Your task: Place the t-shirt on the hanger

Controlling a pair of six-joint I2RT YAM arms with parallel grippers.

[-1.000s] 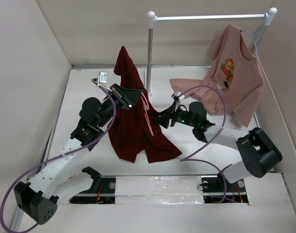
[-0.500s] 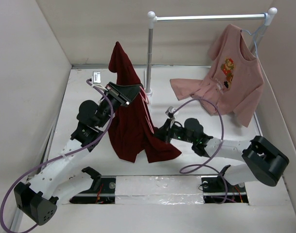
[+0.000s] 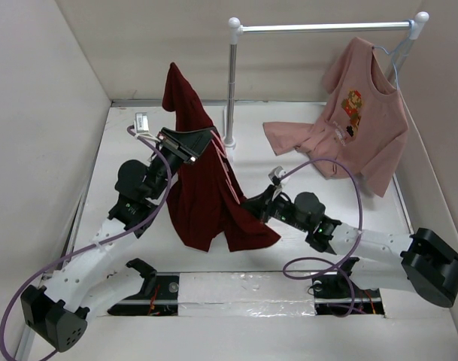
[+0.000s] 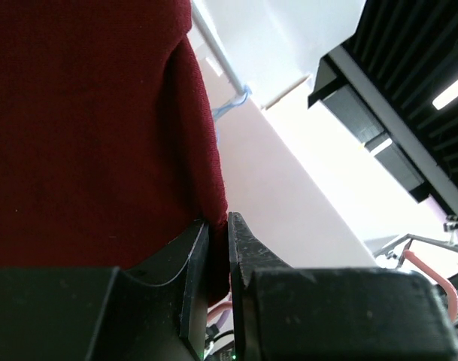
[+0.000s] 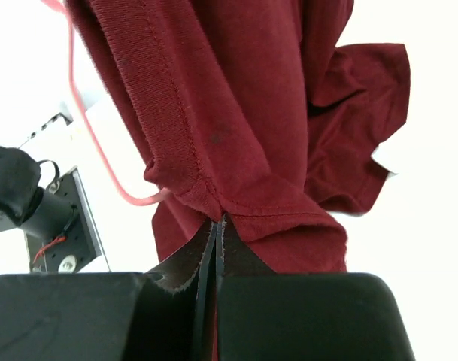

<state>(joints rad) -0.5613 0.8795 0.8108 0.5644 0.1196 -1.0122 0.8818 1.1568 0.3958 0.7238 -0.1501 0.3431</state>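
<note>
I hold the maroon t-shirt high over the left half of the tabletop, so that the cloth hangs down in a long drape and only its lowest folds lie on the surface toward the near edge. I judge this is done so that the body of the shirt opens under its own weight. The pink wire hanger runs slanted down the right side of the drape, close against the cloth, and from my right wrist I see a loop of its wire beside the hem. I cannot tell if any part of it is already inside the shirt. My left fingers are almost together at the top, with only a thin gap, and a fold of the red cloth is pinched in this gap. Whether the wire is in the same pinch I cannot tell. My right fingers are pressed fully together low on the shirt, near the middle of the tabletop, and they clamp the stitched hem where two edges meet. I think this low grip is there to pull the hem aside and make room for the hanger, which is not yet seated in the shoulders.
</note>
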